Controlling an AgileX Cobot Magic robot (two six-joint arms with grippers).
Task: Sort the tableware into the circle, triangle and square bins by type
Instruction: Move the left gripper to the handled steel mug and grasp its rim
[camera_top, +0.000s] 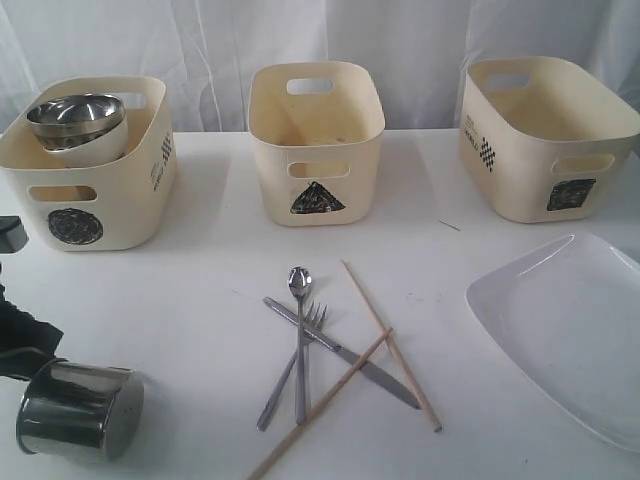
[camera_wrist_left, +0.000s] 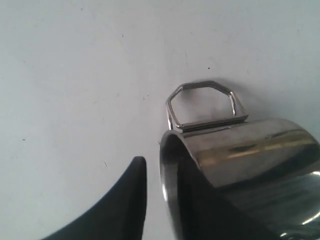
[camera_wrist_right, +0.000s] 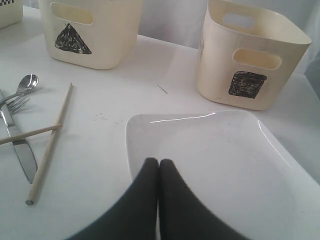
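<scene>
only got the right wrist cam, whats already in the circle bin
Observer: The cream plastic tub with the circle sticker holds a steel bowl nested in a white bowl.
Operator: any mug not binned yet
Observer: One steel mug lies on its side at the lower left of the exterior view.
Operator: and the left arm
Observer: Its pincer is at that mug. In the left wrist view one black finger sits just outside the rim, with a sliver of white table showing between them.
</scene>
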